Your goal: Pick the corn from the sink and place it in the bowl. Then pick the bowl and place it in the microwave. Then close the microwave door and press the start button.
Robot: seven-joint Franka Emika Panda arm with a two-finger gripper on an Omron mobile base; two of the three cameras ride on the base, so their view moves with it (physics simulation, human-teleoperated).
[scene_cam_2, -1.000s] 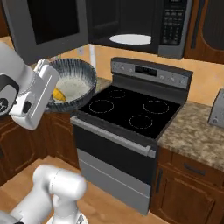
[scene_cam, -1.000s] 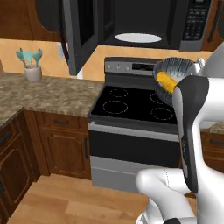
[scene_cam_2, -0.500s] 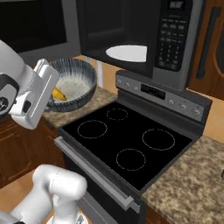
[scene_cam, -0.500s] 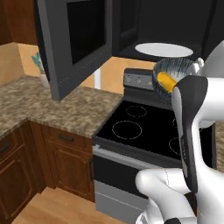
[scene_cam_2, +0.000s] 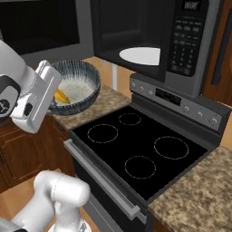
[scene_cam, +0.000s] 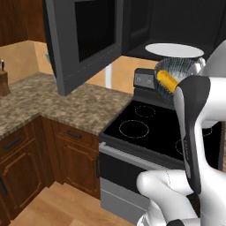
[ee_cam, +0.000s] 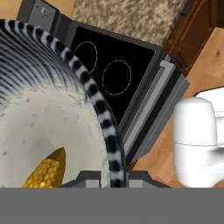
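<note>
Hand view: the gripper [ee_cam: 106,178] clamps the ribbed rim of the round bowl [ee_cam: 52,118]; a knobbly yellow corn [ee_cam: 43,170] lies on its speckled inside, above the glossy stove [ee_cam: 116,65].

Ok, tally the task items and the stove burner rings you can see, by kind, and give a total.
Corn: 1
Bowl: 1
Microwave: 1
Microwave door: 1
White turntable plate: 1
Stove burner rings: 4
Total: 9
</note>
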